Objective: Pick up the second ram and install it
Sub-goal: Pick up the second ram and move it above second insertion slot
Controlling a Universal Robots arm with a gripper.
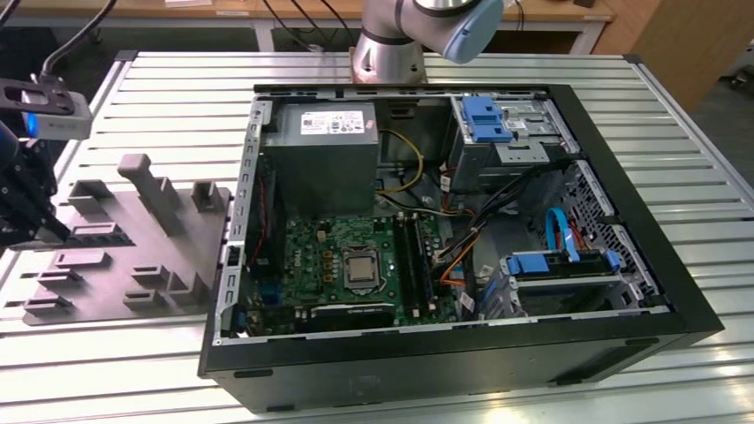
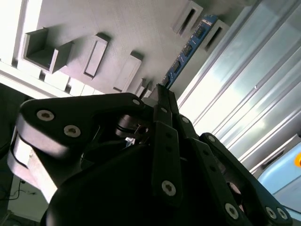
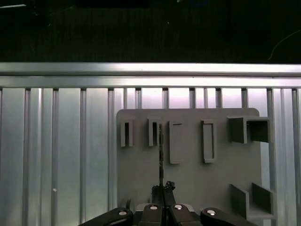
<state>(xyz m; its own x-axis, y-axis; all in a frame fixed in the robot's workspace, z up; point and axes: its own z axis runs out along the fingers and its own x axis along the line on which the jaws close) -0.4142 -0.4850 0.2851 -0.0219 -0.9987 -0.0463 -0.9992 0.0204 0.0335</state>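
Observation:
The second ram (image 2: pixel 188 49) is a thin blue board with dark chips, and in the first wrist view it shows edge-on as a dark line (image 3: pixel 160 150). It runs along the grey holder plate (image 2: pixel 127 28) beside small slotted blocks. My gripper (image 2: pixel 160 92) has its black fingers shut on the middle of the ram, also seen in the first wrist view (image 3: pixel 162 188). In the exterior view the gripper (image 1: pixel 48 231) hangs over the holder plate (image 1: pixel 118 256), at that view's left. I cannot tell whether the ram still rests in its block.
The open computer case (image 1: pixel 448 353) lies on the slatted metal table (image 1: pixel 659 115), with the motherboard (image 1: pixel 342 256) and its black slot rails (image 1: pixel 407 252) inside. A grey power-supply box (image 1: pixel 320 150) and blue drive brackets (image 1: pixel 486 119) sit toward the back. The arm base (image 1: pixel 389 49) stands behind the case.

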